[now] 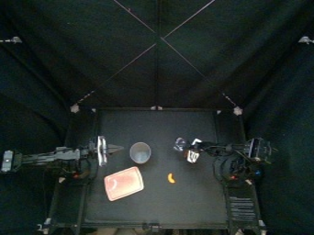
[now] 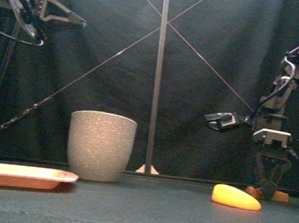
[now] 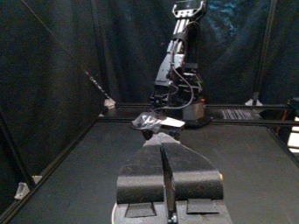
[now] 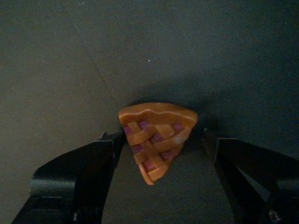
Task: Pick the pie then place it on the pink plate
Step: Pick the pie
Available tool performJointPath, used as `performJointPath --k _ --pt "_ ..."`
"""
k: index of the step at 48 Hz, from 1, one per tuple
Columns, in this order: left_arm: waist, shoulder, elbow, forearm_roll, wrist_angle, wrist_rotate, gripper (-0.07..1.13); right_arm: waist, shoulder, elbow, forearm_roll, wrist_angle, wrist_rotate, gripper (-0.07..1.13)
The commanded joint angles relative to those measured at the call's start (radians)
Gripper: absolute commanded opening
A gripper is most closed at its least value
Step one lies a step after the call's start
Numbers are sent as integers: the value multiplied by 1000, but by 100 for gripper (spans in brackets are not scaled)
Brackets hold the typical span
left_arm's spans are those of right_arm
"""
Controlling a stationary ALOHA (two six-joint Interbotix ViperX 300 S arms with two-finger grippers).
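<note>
The right pincer (image 4: 159,137) stands apart, astride the pie (image 2: 236,197) on the worktop (image 1: 196,207); whether they touch is unclear. The front view's edge cuts off the pink plate (image 2: 18,176). The left pincer (image 3: 167,144), closed together, hangs raised.

A bare strip of table (image 1: 157,183) is left between the pie (image 1: 172,178) and the pink tray (image 1: 125,184). The tall grey speckled cup (image 1: 141,151) is stood just behind that strip. The left gripper (image 1: 110,148) is held high, behind the tray.
</note>
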Motion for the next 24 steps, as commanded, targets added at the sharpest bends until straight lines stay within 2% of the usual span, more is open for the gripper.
performJointPath --k 1,11,24 --pt "3 5 -12 3 -9 2 2 -3 -3 -25 0 5 5 104" --pt "5 5 -9 3 -9 2 2 5 -26 -32 6 29 5 97" --pt "5 5 -9 2 -9 0 2 31 -103 -23 40 64 5 72"
